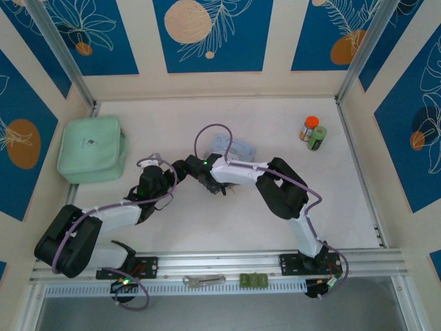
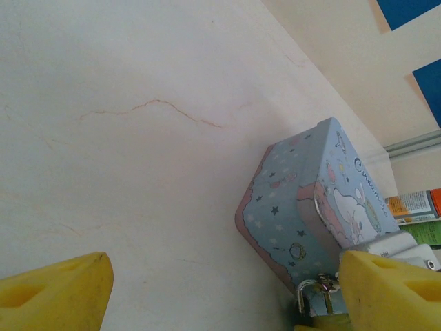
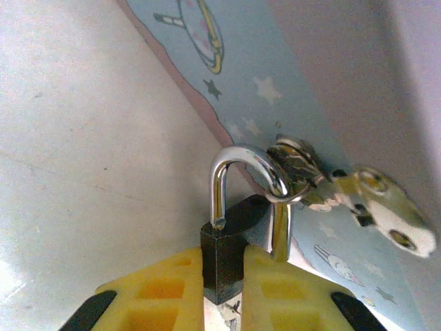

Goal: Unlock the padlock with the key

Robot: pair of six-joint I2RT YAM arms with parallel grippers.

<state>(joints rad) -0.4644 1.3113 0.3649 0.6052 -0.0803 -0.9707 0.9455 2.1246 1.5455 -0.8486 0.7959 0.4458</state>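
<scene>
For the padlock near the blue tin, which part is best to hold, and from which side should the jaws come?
I would hold the padlock by its dark body, across its sides, coming from the end opposite the shackle. The body is blocky; the shackle is thin, round and carries the keys. The right gripper has its jaws so.

The padlock (image 3: pixel 224 258) is near-black with a bright silvery shackle; the right gripper (image 3: pixel 224 276) has yellow fingers (image 3: pixel 289 289). The tin (image 2: pixel 303 200) is pale blue, pink-edged and scattered with stars, and the surface (image 2: pixel 138 172) is creamy white, faintly veined.
</scene>
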